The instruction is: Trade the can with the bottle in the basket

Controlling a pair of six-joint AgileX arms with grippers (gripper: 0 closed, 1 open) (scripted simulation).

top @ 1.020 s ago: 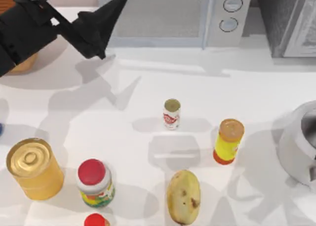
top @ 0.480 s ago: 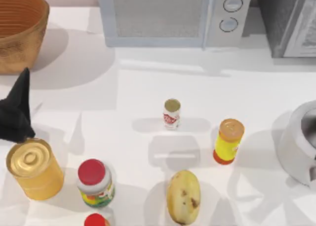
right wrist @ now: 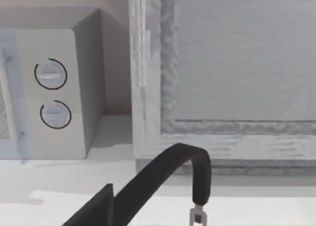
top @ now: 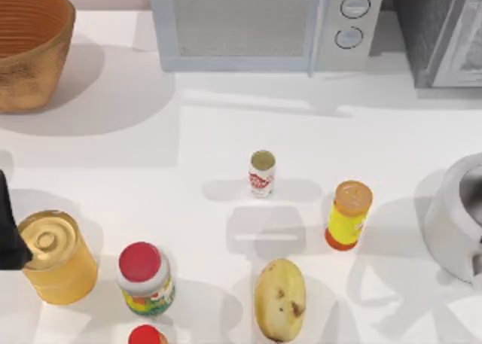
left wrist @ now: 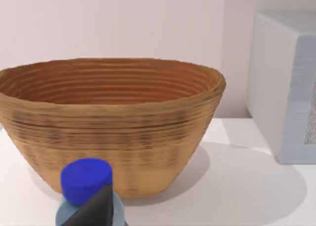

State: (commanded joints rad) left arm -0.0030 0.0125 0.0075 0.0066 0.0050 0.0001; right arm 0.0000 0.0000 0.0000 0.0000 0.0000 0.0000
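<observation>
White tabletop (top: pixel 226 111), seen from above, backed by a pale wall; catalogue of contents follows.

Far edge: grey microwave (top: pixel 267 24) with two round dials, a second grey appliance (top: pixel 440 31) to its right.

Far left corner: the basket (top: pixel 30 47), orange-brown, woven, ribbed inside, upright. Its interior, where visible in the left wrist view, holds nothing I can make out.

Centre: the can (top: pixel 262 173), slim, white with red markings, standing upright and well apart from the basket.

Right of the can, nearer the front: yellow bottle (top: pixel 349 214) with orange cap, upright.

Right edge: grey pot (top: pixel 456 223), partly cut off.

Front row, left to right: golden tin (top: pixel 54 257) with ringed lid; red-capped jar (top: pixel 145 278) with colourful label; a second red cap (top: pixel 147 335) at the frame's edge; potato (top: pixel 279 299) lying flat.

Left gripper (top: pixel 9 231): a dark form at the table's left edge, just beside the golden tin. In the left wrist view a dark finger (left wrist: pixel 96 211) lies against the bottle (left wrist: pixel 86 186), blue cap up, in front of the basket's outer wall; whether the claw pinches it cannot be told.

Right arm: parked near the right-hand appliances; its claw's state cannot be told.
</observation>
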